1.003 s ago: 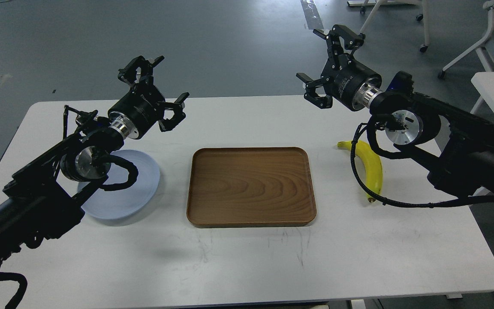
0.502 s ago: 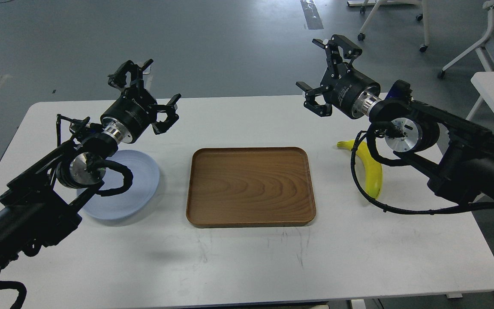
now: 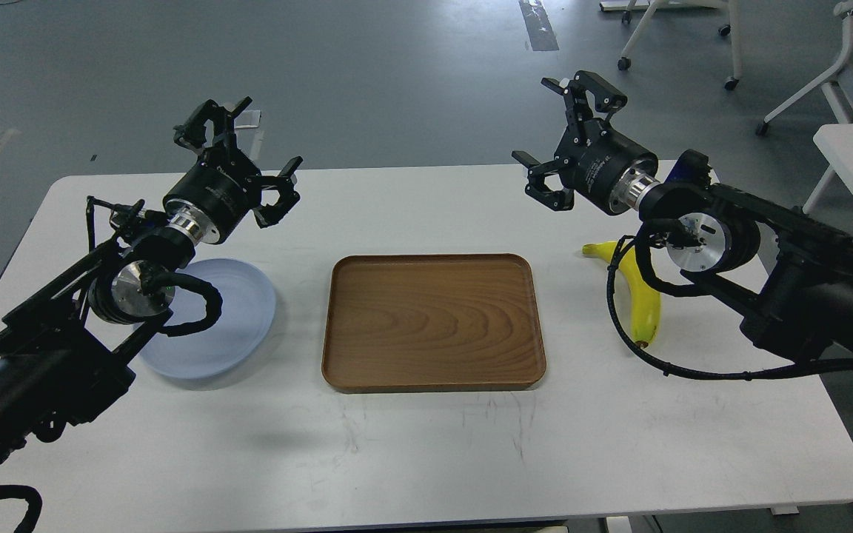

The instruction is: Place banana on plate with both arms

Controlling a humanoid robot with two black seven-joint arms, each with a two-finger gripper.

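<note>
Banana (image 3: 644, 302) lies untouched on our right; we hold the spread right claw (image 3: 563, 144) high up beyond it, left claw (image 3: 238, 148) also spread.

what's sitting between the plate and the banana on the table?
Head view: the brown wooden tray, empty, lies between the plate at left and the banana at right, touching neither.

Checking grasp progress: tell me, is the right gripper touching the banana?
Apart. The head view shows the right gripper open, raised beyond the banana, with bare table between them.
</note>
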